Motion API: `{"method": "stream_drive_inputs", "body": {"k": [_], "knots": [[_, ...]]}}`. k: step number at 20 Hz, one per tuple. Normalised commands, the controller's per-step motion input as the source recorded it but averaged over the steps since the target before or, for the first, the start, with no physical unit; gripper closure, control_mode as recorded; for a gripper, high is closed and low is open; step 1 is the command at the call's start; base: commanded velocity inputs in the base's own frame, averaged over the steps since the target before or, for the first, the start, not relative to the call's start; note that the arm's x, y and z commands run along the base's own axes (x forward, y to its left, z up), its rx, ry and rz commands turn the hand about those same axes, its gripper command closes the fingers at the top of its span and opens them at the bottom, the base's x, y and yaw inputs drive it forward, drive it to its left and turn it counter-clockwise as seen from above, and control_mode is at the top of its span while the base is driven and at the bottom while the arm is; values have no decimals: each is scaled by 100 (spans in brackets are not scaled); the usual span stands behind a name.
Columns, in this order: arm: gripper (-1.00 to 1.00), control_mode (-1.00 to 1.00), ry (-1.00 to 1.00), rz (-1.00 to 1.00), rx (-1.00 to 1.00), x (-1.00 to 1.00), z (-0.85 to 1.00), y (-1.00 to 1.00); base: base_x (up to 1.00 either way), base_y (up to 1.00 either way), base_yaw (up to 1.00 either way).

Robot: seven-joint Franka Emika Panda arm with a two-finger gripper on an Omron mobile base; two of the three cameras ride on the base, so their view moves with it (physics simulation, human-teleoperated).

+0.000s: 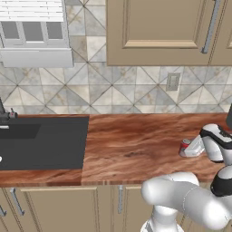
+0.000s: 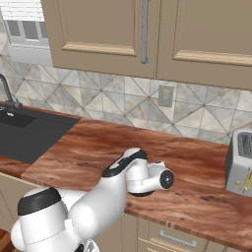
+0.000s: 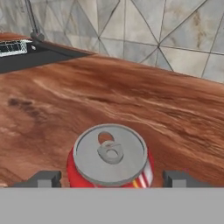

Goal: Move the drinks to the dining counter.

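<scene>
The red can [image 3: 110,159] is mostly hidden behind the arm, between the gripper [image 3: 110,178] and its wide jaws, on the wood counter [image 1: 136,145] by tiled wall [image 1: 127,90]

No readable text anywhere. Red can [image 3: 109,159] shows stripes only, no legible brand; toaster [image 2: 239,165] markings too small to read.

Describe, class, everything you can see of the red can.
The red can is short, with a grey metal lid and pull tab, and white and yellow stripes low on its side. It stands upright on the wood counter, between the gripper's two dark fingers, which flank it without clearly touching.
</scene>
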Motion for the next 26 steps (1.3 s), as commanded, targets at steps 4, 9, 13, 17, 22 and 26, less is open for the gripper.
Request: {"method": "stream_drive_inputs", "body": {"k": [4, 9, 13, 17, 22, 26], "knots": [[100, -100, 2, 0, 0, 4, 0, 0, 0, 0, 0], [100, -100, 0, 0, 0, 0, 0, 0, 0, 0, 0], [100, -100, -4, 1, 0, -16, 11, 0, 0, 0, 0], [100, -100, -20, 9, -1, -30, 59, 0, 0, 0, 0], [100, -100, -32, 12, -3, -48, 70, 9, 0, 0, 0], [100, -100, -27, 12, -9, -54, 48, 33, 0, 0, 0]]}}
